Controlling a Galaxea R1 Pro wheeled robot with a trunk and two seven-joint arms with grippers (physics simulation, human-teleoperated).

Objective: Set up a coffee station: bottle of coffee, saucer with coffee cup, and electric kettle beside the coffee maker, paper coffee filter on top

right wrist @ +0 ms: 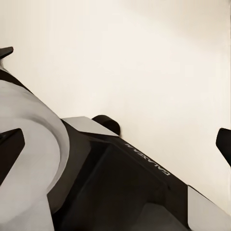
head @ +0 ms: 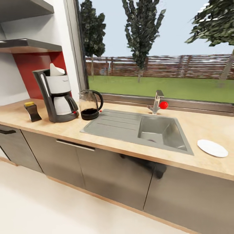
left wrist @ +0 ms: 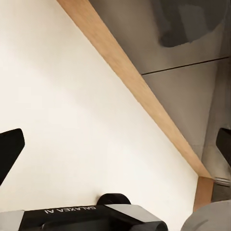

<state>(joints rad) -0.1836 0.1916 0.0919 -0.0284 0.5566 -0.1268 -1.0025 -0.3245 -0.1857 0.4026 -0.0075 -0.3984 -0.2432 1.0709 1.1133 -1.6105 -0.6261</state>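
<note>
On the kitchen countertop [head: 130,144], at its left end, stands the dark grey coffee maker [head: 58,99]. The white paper coffee filter [head: 56,70] sits on top of it. The bottle of coffee [head: 32,111] with its yellow cap is just left of the maker. On the other side stands the glass electric kettle [head: 89,105], close to the maker. Far right on the counter lies the white saucer [head: 212,148], with nothing on it. The coffee cup is out of view. The kitchen shelf [head: 31,45] is bare. My left gripper [left wrist: 115,149] hangs open over the floor. My right gripper [right wrist: 115,139] is also open and holds nothing.
A steel sink [head: 162,133] with a drainboard is set into the counter's middle. Behind it is a faucet with a red knob [head: 163,105]. Dark grey cabinet fronts [head: 107,175] run below, above a pale floor [head: 48,211]. The right wrist view looks down on my own base [right wrist: 110,187].
</note>
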